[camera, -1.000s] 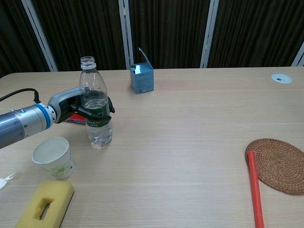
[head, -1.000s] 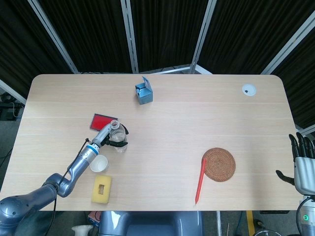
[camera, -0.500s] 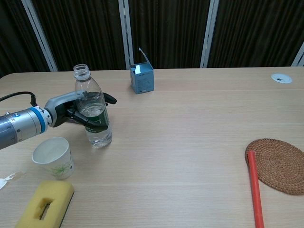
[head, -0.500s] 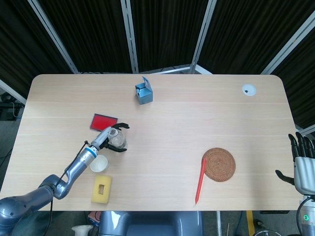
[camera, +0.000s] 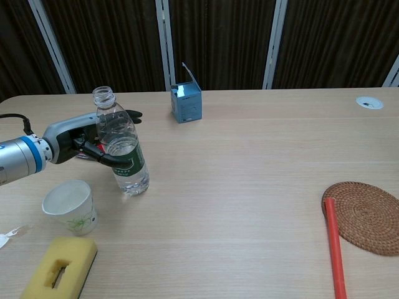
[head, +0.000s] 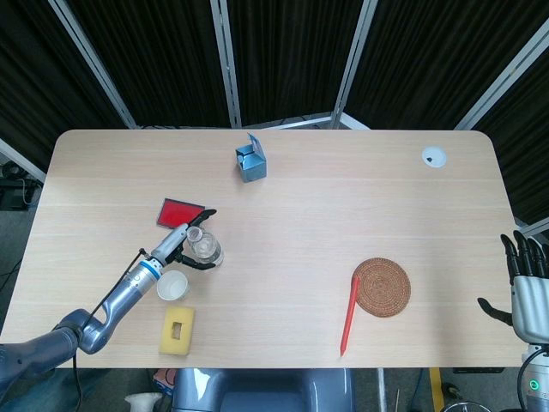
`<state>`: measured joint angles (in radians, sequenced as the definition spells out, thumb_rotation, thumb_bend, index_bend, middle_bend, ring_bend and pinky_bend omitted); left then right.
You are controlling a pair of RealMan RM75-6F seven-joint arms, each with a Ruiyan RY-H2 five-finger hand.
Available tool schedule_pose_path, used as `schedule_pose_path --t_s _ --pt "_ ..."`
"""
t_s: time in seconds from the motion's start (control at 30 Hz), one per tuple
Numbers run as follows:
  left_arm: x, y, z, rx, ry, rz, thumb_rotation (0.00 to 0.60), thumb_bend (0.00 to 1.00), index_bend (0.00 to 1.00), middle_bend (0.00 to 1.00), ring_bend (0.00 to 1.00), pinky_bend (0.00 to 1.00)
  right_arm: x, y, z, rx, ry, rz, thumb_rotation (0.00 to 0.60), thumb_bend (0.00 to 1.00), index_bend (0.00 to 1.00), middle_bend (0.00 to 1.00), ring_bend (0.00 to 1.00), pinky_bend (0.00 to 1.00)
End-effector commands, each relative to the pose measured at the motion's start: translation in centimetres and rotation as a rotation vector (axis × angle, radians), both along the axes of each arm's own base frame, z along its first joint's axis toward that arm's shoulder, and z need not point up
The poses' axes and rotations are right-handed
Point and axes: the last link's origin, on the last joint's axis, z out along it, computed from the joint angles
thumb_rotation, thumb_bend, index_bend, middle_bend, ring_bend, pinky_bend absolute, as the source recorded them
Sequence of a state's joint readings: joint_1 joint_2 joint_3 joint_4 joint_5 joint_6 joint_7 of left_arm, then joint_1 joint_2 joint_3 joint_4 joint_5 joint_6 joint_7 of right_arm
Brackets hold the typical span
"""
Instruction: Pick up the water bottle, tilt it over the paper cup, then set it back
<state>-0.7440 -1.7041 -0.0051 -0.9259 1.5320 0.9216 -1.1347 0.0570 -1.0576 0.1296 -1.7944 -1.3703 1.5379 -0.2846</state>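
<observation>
A clear, uncapped water bottle (camera: 121, 146) with a green label stands upright, its base on the table; it also shows in the head view (head: 204, 247). My left hand (camera: 81, 140) holds it at mid-height from the left: one finger curls across the front and another sticks out behind it. From above, the left hand (head: 182, 243) lies just left of the bottle. The paper cup (camera: 70, 205) stands upright in front of the hand, near the table's front-left, and shows from above (head: 172, 286). My right hand (head: 525, 287) hangs off the table's right edge, fingers apart and empty.
A blue open box (head: 250, 161) stands at the back centre. A red card (head: 178, 211) lies behind the bottle. A yellow sponge (camera: 59, 268) sits at the front left. A woven coaster (head: 383, 287) with a red pen (head: 348, 315) beside it lies to the right.
The bottle's top shifted a little to the left. My left hand drew back to the left along it, and one finger spread out behind the bottle. The right hand has not moved.
</observation>
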Motion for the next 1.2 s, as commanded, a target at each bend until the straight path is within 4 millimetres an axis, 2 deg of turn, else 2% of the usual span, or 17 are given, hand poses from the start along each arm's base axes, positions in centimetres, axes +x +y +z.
schedule_pose_path --t_s 0.03,0.17,0.37,0.57,0.73,0.83,0.97,1.07,1.2 --pt "-0.3 -0.4 1.1 0.015 -0.008 -0.003 0.6 0.09 0.0 0.0 0.0 0.0 0.2 0.2 0.0 0.001 -0.003 0.007 0.6 0.0 0.0 0.0 0.0 0.0" --pt "-0.5 -0.6 2.2 0.035 -0.01 -0.009 0.6 0.09 0.0 0.0 0.0 0.0 0.4 0.3 0.0 0.004 -0.006 0.016 0.6 0.0 0.0 0.0 0.0 0.0" --pt "-1.6 -1.1 4.9 0.085 -0.01 -0.007 0.6 0.09 0.0 0.0 0.0 0.0 0.6 0.4 -0.2 0.012 -0.009 0.024 0.6 0.0 0.0 0.0 0.0 0.0" --pt "-3.8 -1.3 9.3 0.19 0.103 -0.015 0.6 0.07 0.0 0.0 0.0 0.0 0.7 0.5 -0.2 0.021 -0.013 0.032 0.6 0.0 0.0 0.0 0.0 0.0" --pt "-5.4 -1.7 13.8 0.399 0.255 -0.051 0.6 0.05 0.0 0.0 0.0 0.0 0.9 0.7 -0.1 0.018 -0.025 0.045 0.6 0.0 0.0 0.0 0.0 0.0" --pt "-6.4 -3.2 16.4 0.534 0.377 -0.062 0.6 0.01 0.0 0.0 0.0 0.0 1.2 0.9 -0.1 0.022 -0.037 0.059 0.6 0.0 0.0 0.0 0.0 0.0" --pt "-7.4 -6.1 18.9 0.686 0.596 -0.081 0.6 0.0 0.0 0.0 0.0 0.0 1.4 1.0 -0.1 0.033 -0.046 0.075 0.6 0.0 0.0 0.0 0.0 0.0" --pt "-7.8 -9.3 20.1 0.766 0.754 -0.037 0.6 0.0 0.0 0.0 0.0 0.0 1.5 1.0 -0.1 0.04 -0.047 0.092 0.6 0.0 0.0 0.0 0.0 0.0" --pt "-7.4 -12.4 20.9 0.795 0.836 0.021 0.6 0.0 0.0 0.0 0.0 0.0 1.4 0.9 0.0 0.044 -0.048 0.105 0.6 0.0 0.0 0.0 0.0 0.0"
